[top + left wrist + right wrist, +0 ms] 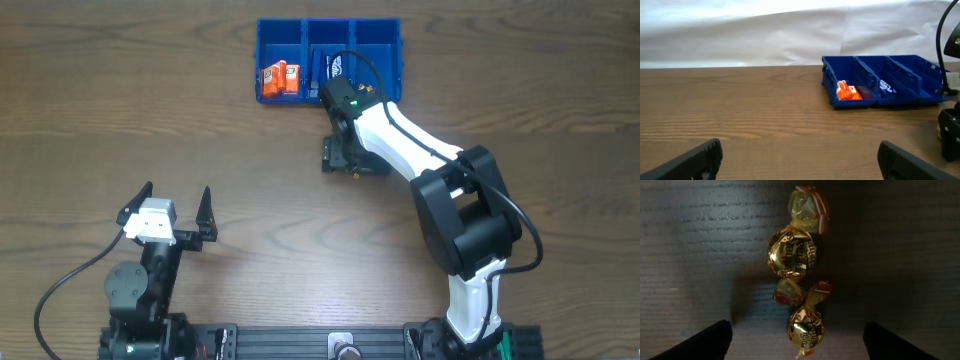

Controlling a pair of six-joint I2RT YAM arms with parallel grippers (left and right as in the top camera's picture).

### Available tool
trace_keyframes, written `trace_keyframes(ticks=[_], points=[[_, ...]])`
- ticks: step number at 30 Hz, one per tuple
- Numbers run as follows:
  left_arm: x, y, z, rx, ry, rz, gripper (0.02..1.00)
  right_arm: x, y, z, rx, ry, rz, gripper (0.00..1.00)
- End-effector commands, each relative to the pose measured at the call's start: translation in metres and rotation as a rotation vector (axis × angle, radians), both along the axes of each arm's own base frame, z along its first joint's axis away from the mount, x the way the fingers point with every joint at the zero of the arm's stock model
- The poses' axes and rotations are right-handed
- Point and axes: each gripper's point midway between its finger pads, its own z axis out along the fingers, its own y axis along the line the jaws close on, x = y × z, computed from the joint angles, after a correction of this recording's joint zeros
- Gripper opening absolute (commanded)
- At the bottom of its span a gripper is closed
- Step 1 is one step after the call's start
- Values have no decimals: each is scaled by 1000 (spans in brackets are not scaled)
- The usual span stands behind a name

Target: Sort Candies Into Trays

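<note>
- Two gold foil-wrapped candies with twisted amber ends, one point(792, 254) and another point(805, 326), are lying end to end on the brown wood-grain worktop point(120, 110). They are still outside any compartment, so they are your unsorted work.
- The white-and-black right arm point(400, 135) is hanging directly over that pair. Its jaws are standing spread wide, one on each side of the nearer candy, and are gripping nothing.
- The blue plastic three-compartment tray point(328, 28) is sitting near the far edge of the worktop, just beyond the right arm's wrist.
- Orange-wrapped candies point(279, 80) are already resting in its left compartment.
- A blue-and-white wrapped candy point(337, 65) is sitting in the middle compartment.
- The right compartment is already holding some gold candies, so it is likely waiting for the gold pair.
- The left arm point(150, 220) is sitting well apart near its base, with its jaws spread and holding nothing.
- You are judging the task well along: some of all three kinds are placed, and the gold pair is remaining to be picked and dropped.
</note>
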Motion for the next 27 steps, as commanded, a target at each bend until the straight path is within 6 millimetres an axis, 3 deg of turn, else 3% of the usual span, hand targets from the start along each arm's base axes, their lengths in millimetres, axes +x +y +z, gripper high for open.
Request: trace_keyframes(ticks=[1, 13, 27], points=[[-1, -2, -16, 6, 45, -12, 998, 4, -5, -1, -12, -14, -2, 805], [-1, -2, -16, 6, 46, -12, 998, 9, -7, -6, -29, -30, -4, 636], [-1, -2, -16, 6, 46, -12, 1000, 13, -7, -6, -35, -49, -5, 588]])
